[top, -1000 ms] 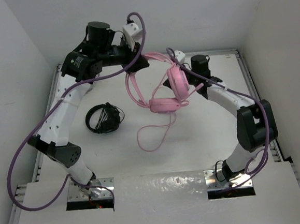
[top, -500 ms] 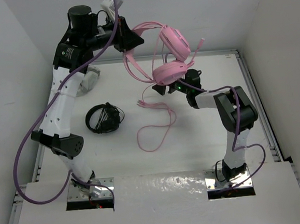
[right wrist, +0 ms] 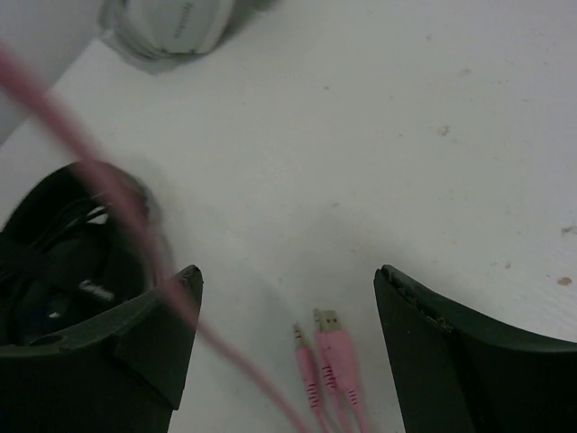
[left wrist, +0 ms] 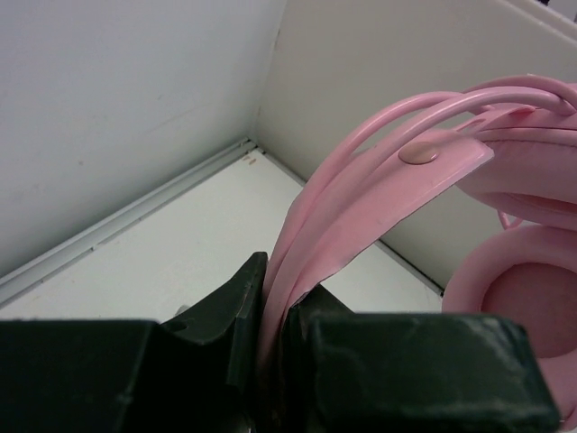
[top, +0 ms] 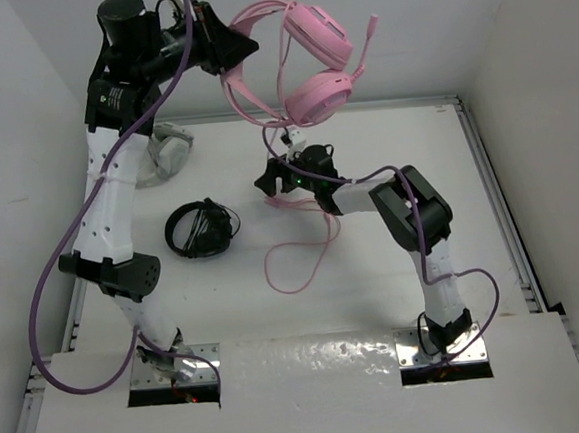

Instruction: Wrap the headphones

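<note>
**Item: pink headphones (top: 316, 66).** Held aloft above the far end of the tabletop (top: 356, 292), clear of it. Both padded earcups hang one over the other, with the thin headband (left wrist: 361, 207) arching back to the left end effector (left wrist: 275, 298). That end effector is clamped tight on the headband, and no gap shows between its jaws and the band.

**Cable (top: 295, 290).** It trails from the earcups down to the tabletop and lies there in one loose open loop. The pink plug ends (right wrist: 329, 347), one USB and one jack, rest flat on the surface.

**Progress.** By my judgement the wrap is at an early stage. The headset is lifted and secured, but no turn of cable can be seen round the headband or earcups. The whole length remains to be gathered and wound.

**Right end effector (right wrist: 288, 298).** It sits low over the tabletop with its jaws spread wide, gripping nothing. The cable crosses just in front of its left finger and the plugs lie between the fingers.

**Surroundings.** Black headphones (top: 202, 226) lie just to the left of the right end effector, near the cable. A sweep for the cable could snag them. White-grey headphones (top: 169, 151) rest further back by the left wall.
</note>
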`<action>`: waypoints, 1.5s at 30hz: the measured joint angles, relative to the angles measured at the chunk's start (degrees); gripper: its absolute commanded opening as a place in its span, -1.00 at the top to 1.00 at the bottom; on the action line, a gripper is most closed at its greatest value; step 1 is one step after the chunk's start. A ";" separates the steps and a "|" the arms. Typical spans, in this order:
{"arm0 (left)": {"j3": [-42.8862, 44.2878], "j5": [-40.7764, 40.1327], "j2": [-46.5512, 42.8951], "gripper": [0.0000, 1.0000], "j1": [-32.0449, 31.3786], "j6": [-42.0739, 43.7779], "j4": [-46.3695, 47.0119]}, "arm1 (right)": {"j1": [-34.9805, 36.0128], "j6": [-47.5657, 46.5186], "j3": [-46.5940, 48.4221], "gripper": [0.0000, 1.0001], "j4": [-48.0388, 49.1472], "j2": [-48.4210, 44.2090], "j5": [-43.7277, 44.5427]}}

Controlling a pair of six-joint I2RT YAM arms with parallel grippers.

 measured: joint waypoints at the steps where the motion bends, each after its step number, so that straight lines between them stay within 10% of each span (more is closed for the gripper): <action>1: 0.50 -0.22 0.00 1.00 0.02 -0.44 0.37 | 0.46 -0.22 1.62 -0.51 -1.70 1.09 2.47; 5: 2.49 -1.49 0.00 1.00 0.13 -1.25 1.29 | 1.66 -1.29 3.39 -0.26 -8.20 2.40 9.86; 12: 5.14 -2.78 0.00 1.00 1.60 -2.71 1.90 | 2.12 -4.33 8.61 1.00 -16.09 5.03 14.43; 22: 2.08 -13.66 4.44 1.00 10.40 -4.09 8.26 | 9.46 -19.61 -7.28 1.00 -25.90 -10.29 11.65; 33: -12.61 -45.92 11.23 1.00 11.19 23.67 17.09 | 14.21 -29.27 -17.22 1.00 -32.74 -37.86 8.79; 45: -24.46 -50.36 10.08 1.00 7.34 46.97 27.71 | 14.27 -37.77 -13.42 1.00 -46.12 -46.38 29.16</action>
